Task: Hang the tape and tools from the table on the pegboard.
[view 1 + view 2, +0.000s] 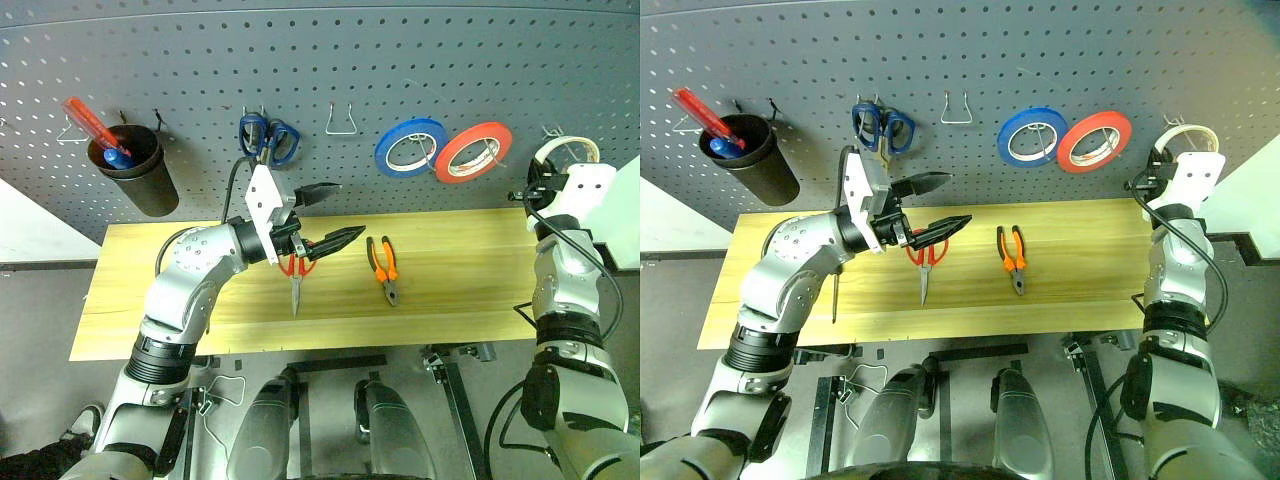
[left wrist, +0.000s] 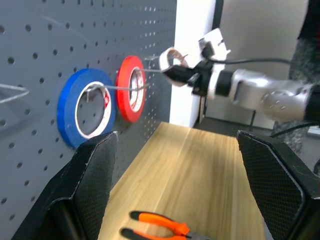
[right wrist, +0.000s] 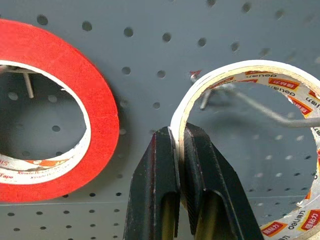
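While your right gripper (image 3: 181,150) pinches the thin cream tape roll (image 3: 240,75) at a pegboard (image 1: 320,70) hook, red-handled scissors (image 1: 295,270) and orange-handled pliers (image 1: 384,265) wait on the wooden table (image 1: 450,300); your left gripper (image 1: 325,215) hovers open.

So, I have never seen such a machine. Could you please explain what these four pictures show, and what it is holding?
It is a humanoid robot with two arms, each ending in a two-fingered tool. Two pictures come from cameras in its head, looking down; the other two from cameras on its wrists.

The right tool is shut on the cream tape, held up at a thin hook on the pegboard, beside the red-orange roll and the blue roll.

The left tool is open and holds nothing.

On the table lie red-handled scissors and orange-and-black pliers.
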